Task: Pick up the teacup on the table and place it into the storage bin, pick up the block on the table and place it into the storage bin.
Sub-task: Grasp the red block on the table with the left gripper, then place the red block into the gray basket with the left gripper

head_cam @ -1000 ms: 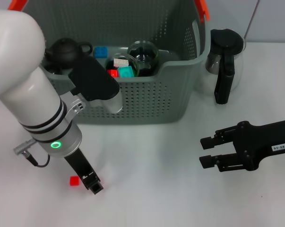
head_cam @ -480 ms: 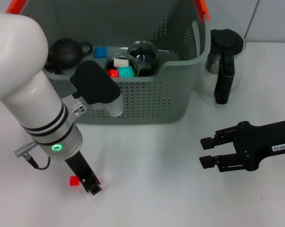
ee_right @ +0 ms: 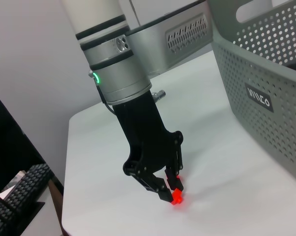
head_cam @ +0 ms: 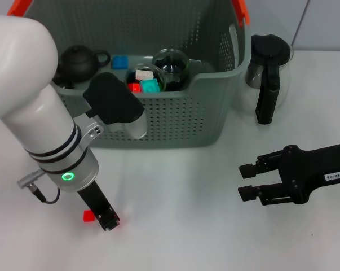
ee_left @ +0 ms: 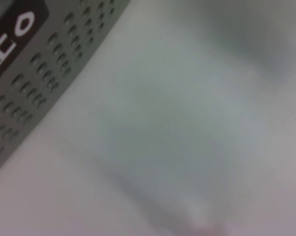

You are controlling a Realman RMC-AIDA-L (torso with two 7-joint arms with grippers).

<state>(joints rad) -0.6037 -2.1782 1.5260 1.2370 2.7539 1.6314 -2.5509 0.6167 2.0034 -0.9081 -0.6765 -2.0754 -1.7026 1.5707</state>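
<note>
On the worktop [head_cam: 175,186] at 7 o'clock, I have the left gripper [head_cam: 109,219] down at the surface, its fingers [ee_right: 163,192] nearly closed beside the small red block [head_cam: 88,215]. At 12 o'clock stands the storage bin [head_cam: 175,121], holding a black teapot [head_cam: 79,61], glass cups [head_cam: 171,61] and coloured blocks [head_cam: 141,84]. At 1 o'clock a glass jug [head_cam: 266,70] stands beside the bin. At 4 o'clock the right gripper [head_cam: 247,180] hovers, fingers apart and empty.

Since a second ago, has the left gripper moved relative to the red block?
Yes. The left gripper has shifted slightly nearer the red block on the table, which stayed put.
</note>
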